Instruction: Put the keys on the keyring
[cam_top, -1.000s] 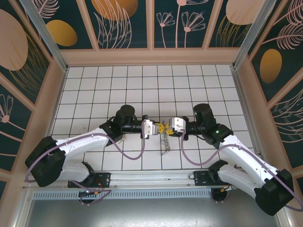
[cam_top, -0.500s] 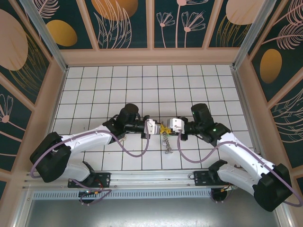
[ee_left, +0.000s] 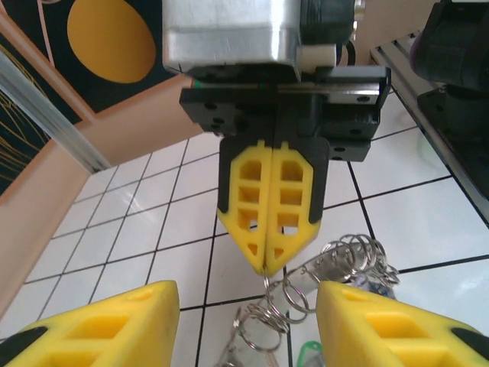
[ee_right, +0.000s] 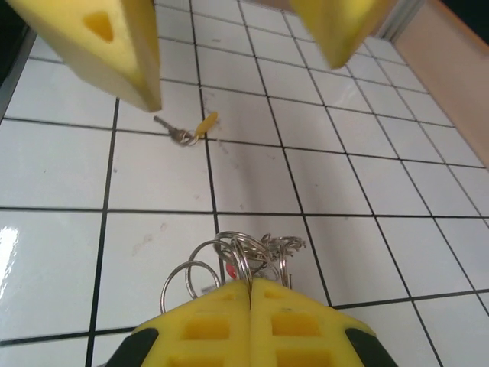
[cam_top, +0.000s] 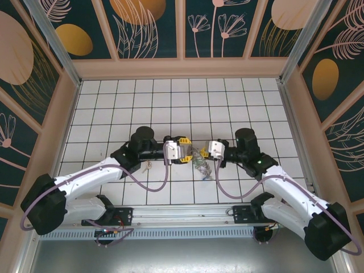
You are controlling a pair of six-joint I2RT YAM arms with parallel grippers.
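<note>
left tool (cam_top: 184,149) released, jaws wide apart | right tool (ee_right: 250,289) clenched on keyring (ee_right: 233,256) | yellow key (ee_right: 200,126) lying on bench (ee_right: 344,176), well apart from keyring

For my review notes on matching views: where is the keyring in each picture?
Top external: the keyring sits centre frame, just below the right hand.
Left wrist: keyring lower centre, hanging from that hand's shut yellow tips.
Right wrist: keyring bottom centre, poking out of its own shut fingers.
Shared landmark: the shut yellow right hand.
</note>
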